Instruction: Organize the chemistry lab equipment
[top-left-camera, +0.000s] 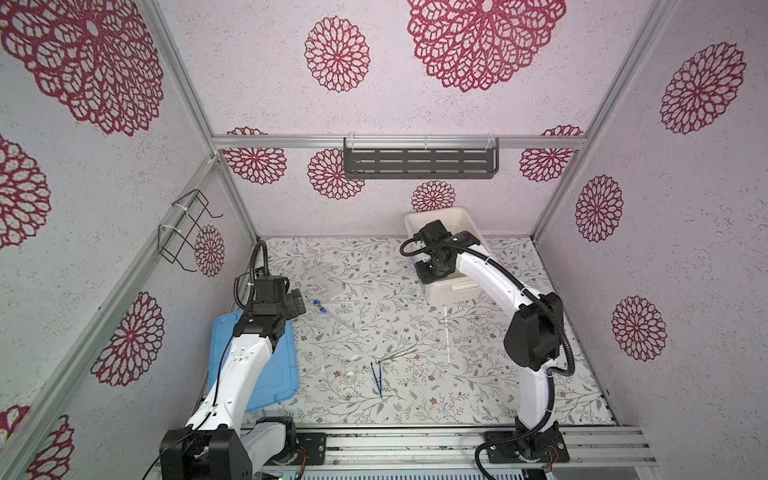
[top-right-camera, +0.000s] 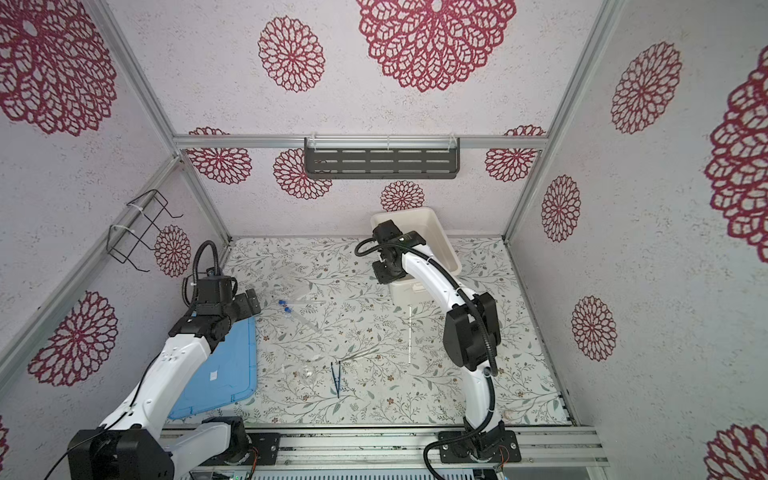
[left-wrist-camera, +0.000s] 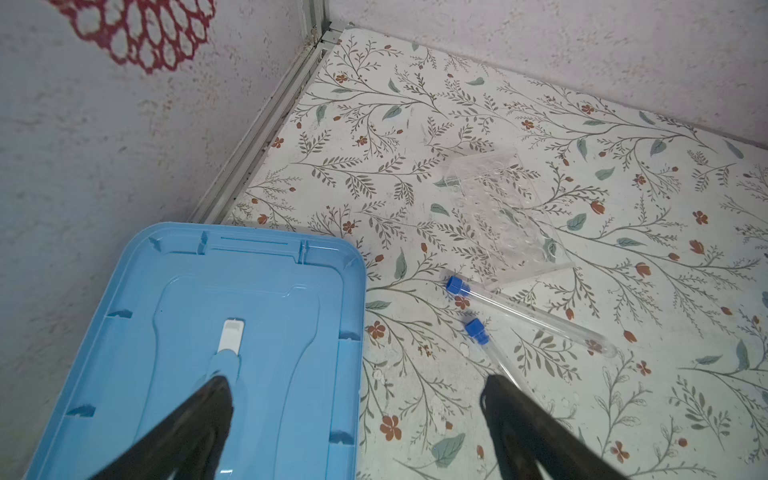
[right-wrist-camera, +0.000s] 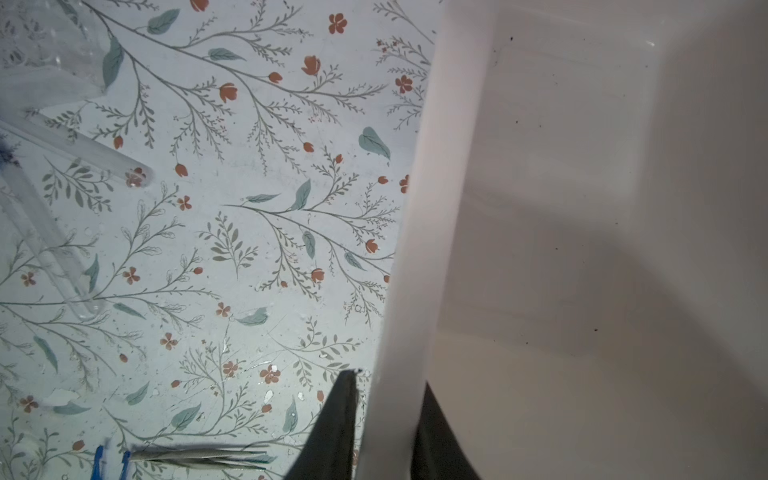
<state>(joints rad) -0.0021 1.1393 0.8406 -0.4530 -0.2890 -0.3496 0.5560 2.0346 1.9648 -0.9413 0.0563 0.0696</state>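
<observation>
Grip on the tub (top-left-camera: 451, 291) looks like the step you are in. Your right fingers (right-wrist-camera: 338, 419) are closed on its long side wall, one outside and one inside, and the part of its inside that the right wrist view shows holds nothing. Every small piece lies out on the desk (top-left-camera: 478, 386). The two blue-capped tubes (left-wrist-camera: 528, 316) are near your left fingers (left-wrist-camera: 212, 411), which are spread wide and empty, one over the blue lid (top-left-camera: 274, 374) and one over the desk. The white rod (top-left-camera: 448, 336) has one end just beside the tub's front, and the silvery tool (top-left-camera: 399, 354), dark tweezers (top-left-camera: 377, 380) and small clear vessels (top-left-camera: 351, 374) lie nearer the front edge. Next, I judge, you shift the tub toward that scatter. Pinch the wall squarely so it does not twist, and mind the rod, which the tub could shove or ride over. Your left side is well placed to take the tubes.
</observation>
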